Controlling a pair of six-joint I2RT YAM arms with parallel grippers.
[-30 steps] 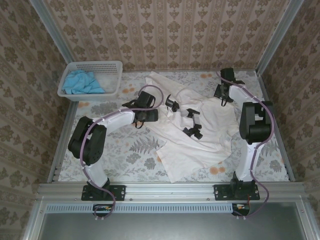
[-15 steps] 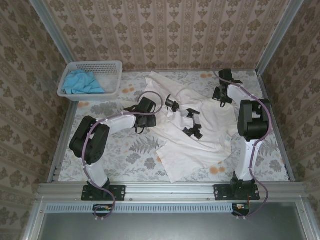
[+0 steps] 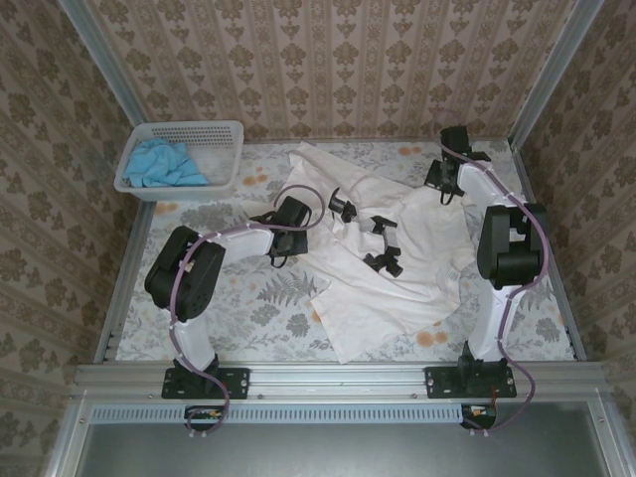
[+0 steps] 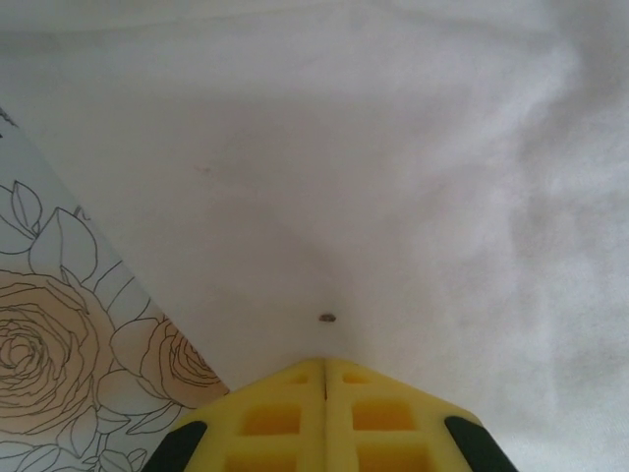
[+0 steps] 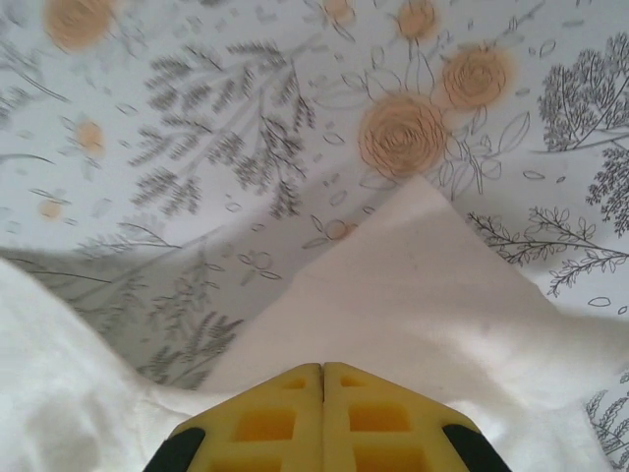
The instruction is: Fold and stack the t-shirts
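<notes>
**Both pinches set on cream shirt: spread comes next**

Cream-white shirt [image 3: 417,268] lies rumpled across the middle and right of the table [image 3: 238,298]. Sky-blue shirt [image 3: 159,164] sits in the basket [image 3: 189,126], far left. Left gripper [image 4: 325,362]: jaws closed, cloth tented into them at the shirt's left edge. Right gripper [image 5: 322,368]: jaws closed on cloth just behind a far-right corner. Judgement: raise both together, draw apart evenly to flatten. A thin pinch may slip, so pull slowly.
</notes>
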